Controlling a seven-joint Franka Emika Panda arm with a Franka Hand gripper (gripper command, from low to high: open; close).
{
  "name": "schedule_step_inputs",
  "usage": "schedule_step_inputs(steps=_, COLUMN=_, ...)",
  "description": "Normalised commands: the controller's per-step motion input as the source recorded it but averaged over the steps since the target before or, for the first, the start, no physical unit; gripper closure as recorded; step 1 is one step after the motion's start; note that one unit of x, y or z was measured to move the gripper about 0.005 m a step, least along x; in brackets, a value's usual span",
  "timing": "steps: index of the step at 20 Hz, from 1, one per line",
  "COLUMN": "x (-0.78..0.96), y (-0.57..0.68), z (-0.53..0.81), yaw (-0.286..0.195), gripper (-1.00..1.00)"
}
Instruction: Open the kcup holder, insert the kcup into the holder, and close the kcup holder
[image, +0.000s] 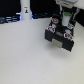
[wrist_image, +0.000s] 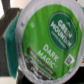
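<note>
While scanning from the exterior view's left: white bottle-shaped object (image: 25, 11) upright at the far edge of the pale table (image: 25, 55), well apart from everything else. Nothing between it and the work area but bare tabletop.

Further right, kcup holder (image: 61, 36), black and boxy, near the table's far right. A pale patch on its front near the lower edge could be a pulled-out drawer or a handle slot; too blurred to tell. Open or closed: cannot tell.

Directly above the holder, gripper (image: 66, 19) hanging down with a small pale-and-green thing at the tips, read as the kcup (image: 65, 21).

Wrist view filled almost wholly by the kcup (wrist_image: 46, 40): green foil lid, lettering "Green Mountain" and "Dark Magic", white rim, tilted across the frame. Dark shapes at the edges, likely the fingers, not clearly separable. Pincer judged pinching the kcup, given pod so close under the wrist and off the table.

Risks from here:
- Lid fills the wrist camera, so slot below unseen; misaligned descent likely to catch the pod rim on the holder's edge.
- Tilted pod may jam or tip instead of seating.
- If the drawer is not fully out, release would leave the pod on top of the box.
- Light holder could shift under a push.
</note>
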Motion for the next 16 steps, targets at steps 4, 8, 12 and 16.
schedule_step_inputs(steps=4, x=-0.16, y=-0.01, z=-0.25, yaw=0.031, gripper=1.00)
schedule_step_inputs(steps=8, x=-0.08, y=-0.02, z=-0.18, yaw=0.012, gripper=1.00)
schedule_step_inputs(steps=12, x=-0.05, y=-0.05, z=-0.04, yaw=-0.005, gripper=1.00)
schedule_step_inputs(steps=16, x=-0.02, y=-0.03, z=0.01, yaw=-0.001, gripper=1.00)
